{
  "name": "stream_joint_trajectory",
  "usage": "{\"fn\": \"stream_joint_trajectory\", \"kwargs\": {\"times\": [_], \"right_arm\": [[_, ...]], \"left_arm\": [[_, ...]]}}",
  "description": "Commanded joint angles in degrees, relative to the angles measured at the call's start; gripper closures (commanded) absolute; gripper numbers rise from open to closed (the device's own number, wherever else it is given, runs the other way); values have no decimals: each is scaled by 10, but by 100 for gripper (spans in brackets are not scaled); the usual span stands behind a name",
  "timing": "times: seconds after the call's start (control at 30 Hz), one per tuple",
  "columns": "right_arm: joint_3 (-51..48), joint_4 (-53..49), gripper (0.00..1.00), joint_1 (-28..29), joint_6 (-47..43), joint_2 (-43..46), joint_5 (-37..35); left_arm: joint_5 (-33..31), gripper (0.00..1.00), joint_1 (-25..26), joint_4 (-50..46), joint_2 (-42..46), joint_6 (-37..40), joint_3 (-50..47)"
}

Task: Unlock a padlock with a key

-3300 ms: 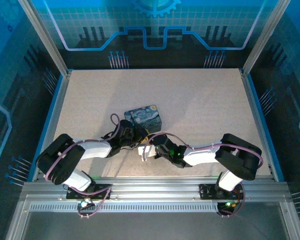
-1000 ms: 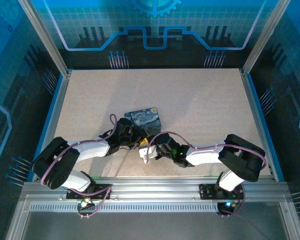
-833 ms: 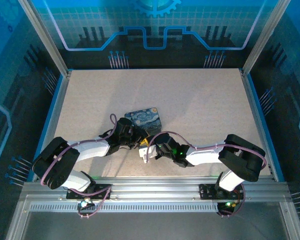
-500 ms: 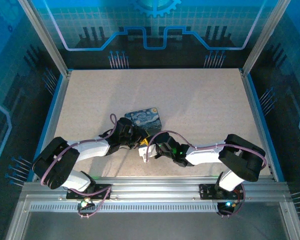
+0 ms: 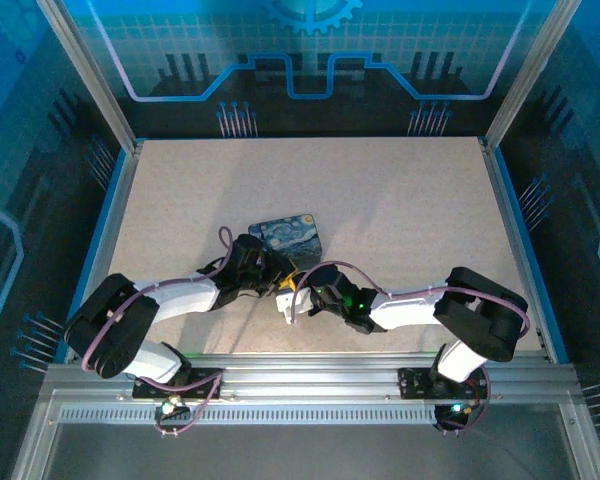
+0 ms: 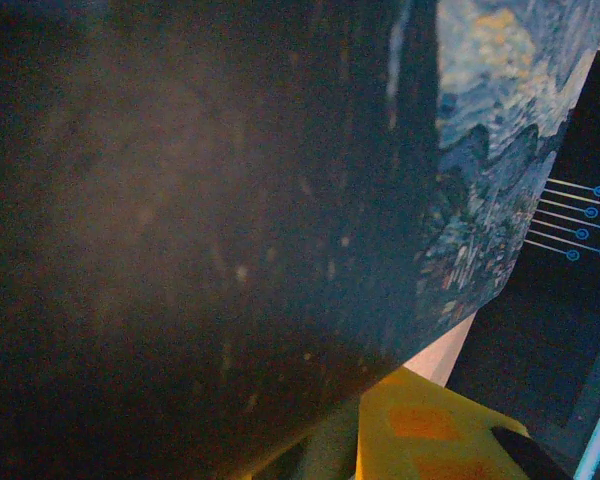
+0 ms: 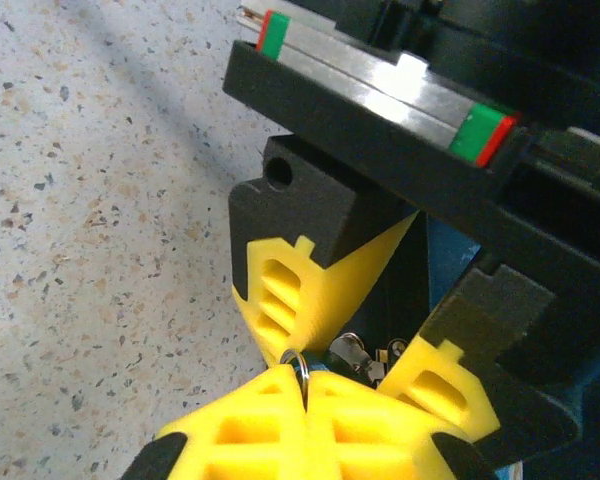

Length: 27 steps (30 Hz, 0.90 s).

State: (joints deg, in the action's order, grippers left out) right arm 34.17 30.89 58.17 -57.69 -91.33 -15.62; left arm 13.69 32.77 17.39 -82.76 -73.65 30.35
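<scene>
nothing readable here tbh. the printed case just has a swirly blue-and-yellow painting on it, no words i can make out. the back panel is all graphics, a gear shape and circuit-style lines, no lettering. the silver rail in the right wrist view has red and green end tabs, plain colour, no marks.

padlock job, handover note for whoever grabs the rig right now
Right gripper: fingers shut on the key, its ring end poking out.
Left gripper: fingers either side of the padlock, beside the printed case; grip unclear.
Done: key in hand, brought up close to the lock.
Left: key looks not yet inserted; insert it, turn it, open the shackle.
</scene>
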Motion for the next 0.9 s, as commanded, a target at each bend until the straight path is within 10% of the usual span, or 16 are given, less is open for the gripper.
{"fn": "stream_joint_trajectory", "kwargs": {"times": [0.0, 0.87], "right_arm": [[3, 51, 98, -11, 38, 0, -17], [-45, 142, 100, -32, 230, -4, 22]], "left_arm": [[37, 97, 6, 18, 7, -12, 18], [28, 90, 4, 23, 4, -10, 13]]}}
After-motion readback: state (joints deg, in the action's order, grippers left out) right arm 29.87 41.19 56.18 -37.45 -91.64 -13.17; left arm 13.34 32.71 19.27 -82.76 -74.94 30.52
